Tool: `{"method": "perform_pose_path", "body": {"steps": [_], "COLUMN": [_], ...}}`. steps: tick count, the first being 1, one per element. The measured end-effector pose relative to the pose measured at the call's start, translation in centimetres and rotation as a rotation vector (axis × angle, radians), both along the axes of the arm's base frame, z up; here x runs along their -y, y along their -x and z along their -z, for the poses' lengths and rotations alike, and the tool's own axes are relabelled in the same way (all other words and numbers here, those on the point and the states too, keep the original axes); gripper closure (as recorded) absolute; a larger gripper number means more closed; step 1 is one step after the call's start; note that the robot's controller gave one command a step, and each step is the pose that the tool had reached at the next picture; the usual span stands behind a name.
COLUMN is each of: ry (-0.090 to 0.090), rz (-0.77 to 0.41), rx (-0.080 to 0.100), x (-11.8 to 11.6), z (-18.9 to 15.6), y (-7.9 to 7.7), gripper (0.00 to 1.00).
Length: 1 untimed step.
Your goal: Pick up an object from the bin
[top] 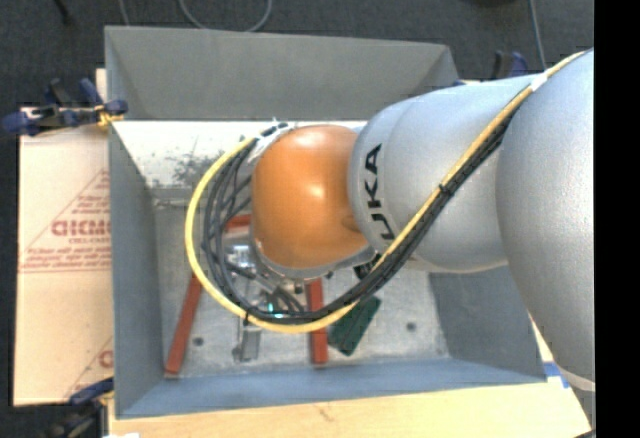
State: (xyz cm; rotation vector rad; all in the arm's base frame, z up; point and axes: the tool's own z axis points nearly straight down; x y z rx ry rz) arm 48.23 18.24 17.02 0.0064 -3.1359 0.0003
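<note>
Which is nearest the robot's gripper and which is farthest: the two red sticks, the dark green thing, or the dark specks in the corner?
1. The left red stick and the right red stick, one on each side of the gripper: too close to call.
2. The dark green thing, just beyond the right stick.
3. The dark specks, up in the far left corner.

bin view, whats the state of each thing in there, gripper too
left red stick: lying flat, slanted, top end under the cables
right red stick: lying flat, top end hidden under the arm
green thing: lying on the floor, right of the right red stick, partly under the cables
gripper: down between the two red sticks, mostly hidden by the orange cover
</note>
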Motion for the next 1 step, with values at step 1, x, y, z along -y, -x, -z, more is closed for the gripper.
{"method": "perform_pose_path", "body": {"steps": [1], "ry": [-0.002], "rz": [0.005], "rx": [0.008], "x": [0.08], "z": [-0.4], "y": [-0.22], "gripper": [1.0]}}
